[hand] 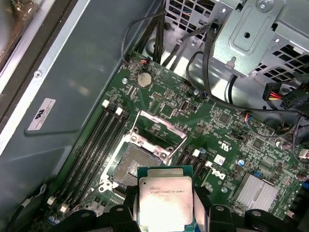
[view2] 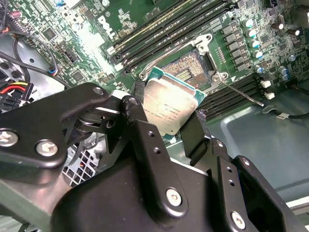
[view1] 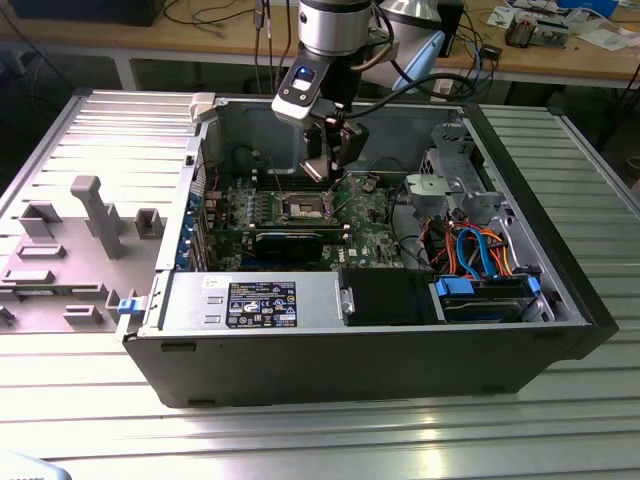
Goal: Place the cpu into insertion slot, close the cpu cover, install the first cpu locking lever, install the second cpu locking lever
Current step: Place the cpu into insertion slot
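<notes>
**Cpu (view2: 169, 108) held over the open slot (view2: 187, 67)**

The cpu, judged light, stiff and fragile underneath, is clamped by two opposite edges between the jaws, close above the uncovered slot and not seated. Edges seem the safest hold. Board (hand: 217, 140) and case (view1: 300, 370) surround it.

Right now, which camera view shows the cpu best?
The second wrist view: the cpu shows nearly its whole silver top. The first wrist view crops it; in the exterior view I cannot tell it.

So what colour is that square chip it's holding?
The cpu is silver-grey on top with a green border, clearest in the first wrist view.
</notes>
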You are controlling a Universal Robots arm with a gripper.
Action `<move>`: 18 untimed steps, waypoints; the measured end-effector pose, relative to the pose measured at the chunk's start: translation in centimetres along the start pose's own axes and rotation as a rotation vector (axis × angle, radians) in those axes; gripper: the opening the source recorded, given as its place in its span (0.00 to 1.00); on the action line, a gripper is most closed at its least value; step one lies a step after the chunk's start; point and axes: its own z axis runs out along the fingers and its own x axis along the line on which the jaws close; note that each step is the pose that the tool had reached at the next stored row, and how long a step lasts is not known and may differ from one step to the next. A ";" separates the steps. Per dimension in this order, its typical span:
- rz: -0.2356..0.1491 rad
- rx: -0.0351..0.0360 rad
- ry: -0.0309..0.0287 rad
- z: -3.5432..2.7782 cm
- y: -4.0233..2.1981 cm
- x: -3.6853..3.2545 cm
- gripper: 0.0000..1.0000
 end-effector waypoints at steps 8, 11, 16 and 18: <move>0.025 0.0001 -0.0007 0.01 0.00 0.00 0.55; 0.032 0.0002 -0.0009 0.01 0.00 0.00 0.55; 0.046 0.0002 -0.0013 0.02 0.00 0.00 0.55; 0.059 0.0003 -0.0017 0.03 0.00 0.00 0.55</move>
